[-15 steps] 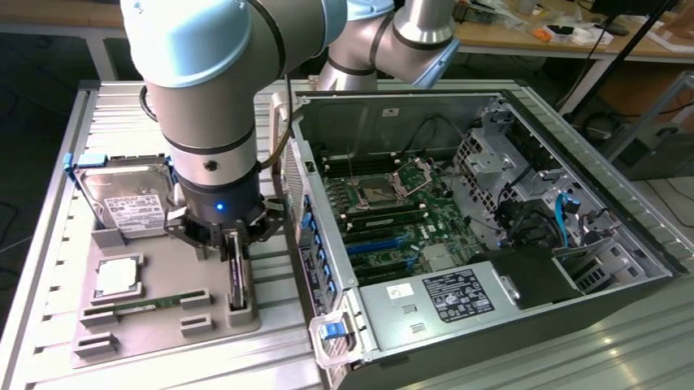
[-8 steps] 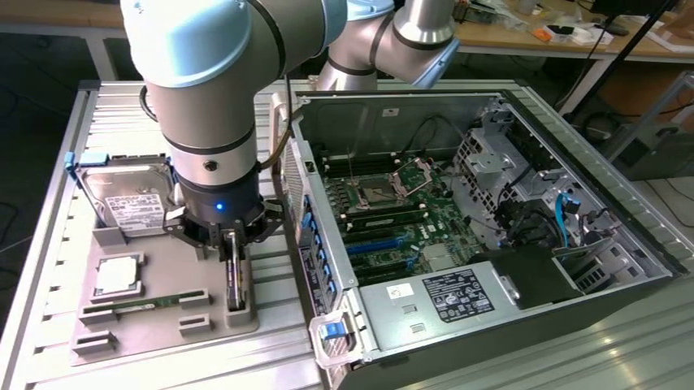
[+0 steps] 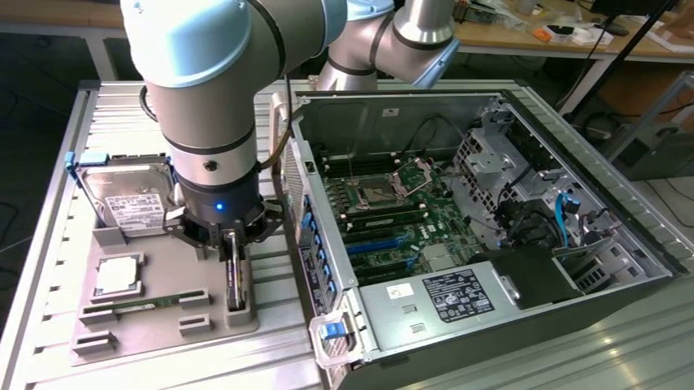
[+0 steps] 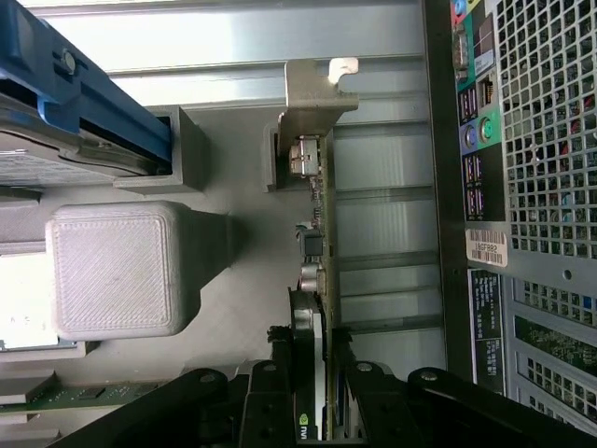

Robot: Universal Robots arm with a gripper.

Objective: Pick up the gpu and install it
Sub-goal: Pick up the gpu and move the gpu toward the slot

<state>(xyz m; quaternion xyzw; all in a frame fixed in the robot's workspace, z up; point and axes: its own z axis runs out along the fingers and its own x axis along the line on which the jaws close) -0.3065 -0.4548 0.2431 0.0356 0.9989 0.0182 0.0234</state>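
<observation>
The gpu (image 3: 234, 286) stands on edge in a slot of the grey holder tray (image 3: 162, 335), at the tray's side nearest the computer case. My gripper (image 3: 233, 258) is straight above it, with its black fingers down on both flat sides of the card. In the wrist view the gpu (image 4: 322, 233) shows edge-on, its silver end bracket (image 4: 312, 93) at the far end beside a grey holder post. The gripper (image 4: 312, 343) is shut on the card, one finger (image 4: 278, 353) pressed against each face. The card still sits in its slot.
The tray also holds a silver hard drive (image 3: 130, 199), a CPU (image 3: 116, 275) and a green RAM stick (image 3: 141, 305). The open computer case (image 3: 509, 130) lies on the exterior view's right, its motherboard (image 3: 391, 207) with blue slots (image 3: 375, 241) exposed. The case's rear panel (image 4: 522, 140) is close beside the gpu.
</observation>
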